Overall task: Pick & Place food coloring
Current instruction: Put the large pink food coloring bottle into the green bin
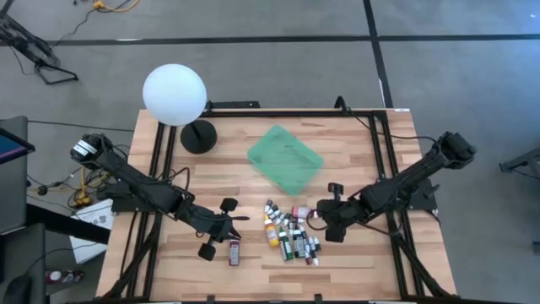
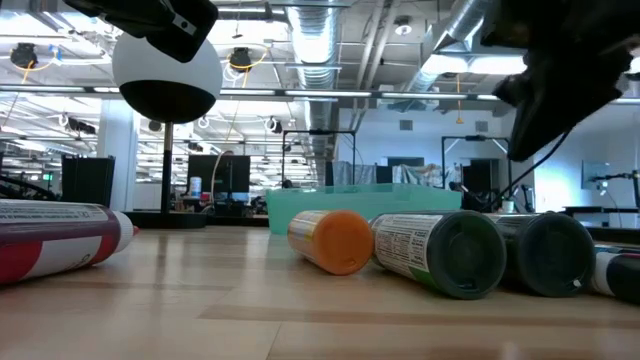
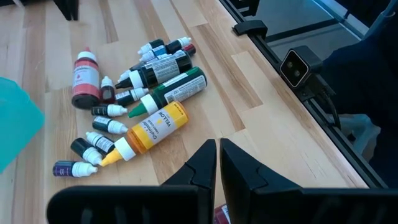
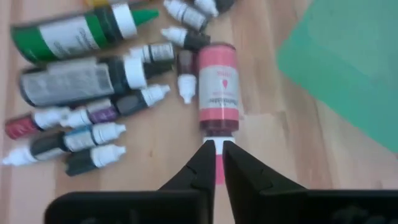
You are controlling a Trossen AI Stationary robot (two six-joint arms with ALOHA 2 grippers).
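Above the cap of a pink bottle (image 4: 218, 90) at the pile's (image 1: 291, 232) tray-side edge, our right gripper (image 4: 215, 147) is nearly closed; our left gripper (image 3: 218, 149) hangs closed, empty, beside the pile.

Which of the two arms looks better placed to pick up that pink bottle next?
The right. Its pincer sits right above the pink bottle's cap end, beside the green tray. The left pincer is across the pile, near a lone bottle.
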